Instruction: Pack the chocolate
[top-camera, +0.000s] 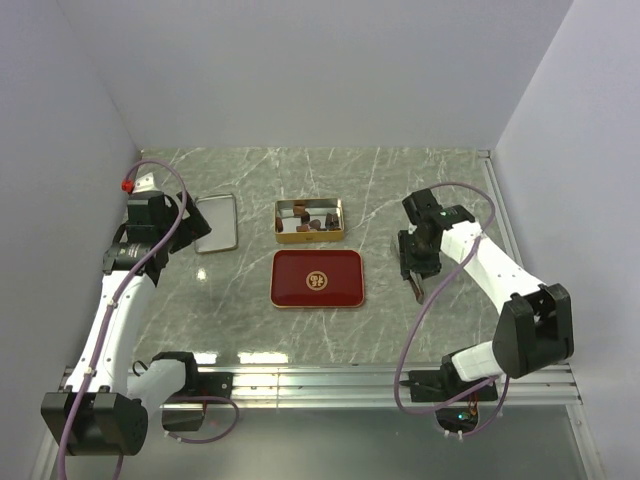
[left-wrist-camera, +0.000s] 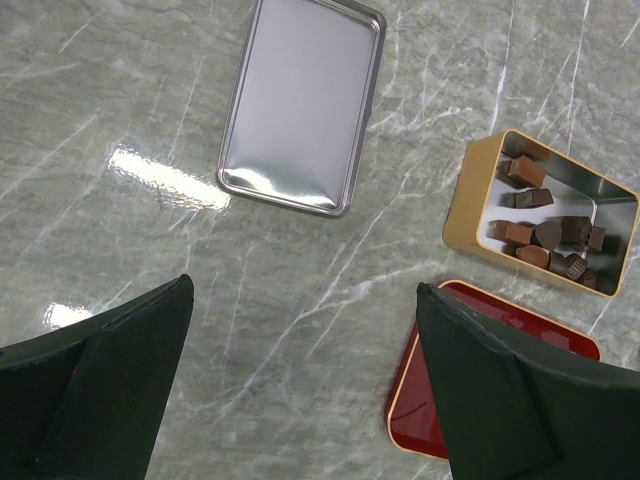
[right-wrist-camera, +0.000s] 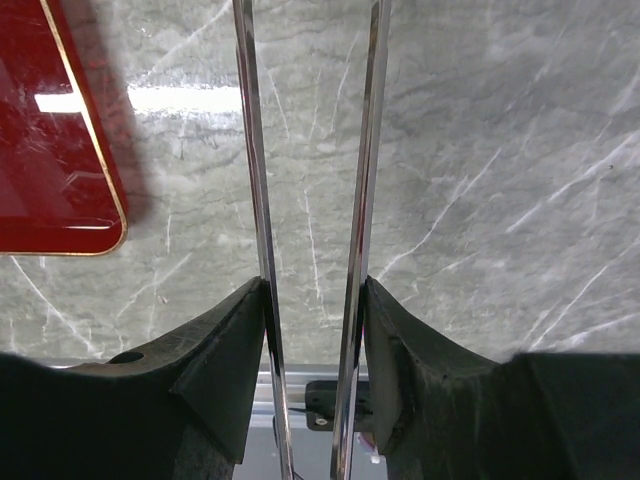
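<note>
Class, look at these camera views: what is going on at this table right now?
The right gripper is shut on long metal tongs, held over the table beside the red tray. The left gripper hangs open, holding nothing. The chocolates lie in the gold tin behind the red tray; a silver tray sits empty nearby.

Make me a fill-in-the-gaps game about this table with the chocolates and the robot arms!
1. The right gripper is shut on long metal ____.
2. The left gripper holds nothing; its jaws stand wide ____.
3. The gold box holds the ____.
4. The tray between that box and the arm bases is coloured ____.
Missing words: tongs; open; chocolate; red.
</note>
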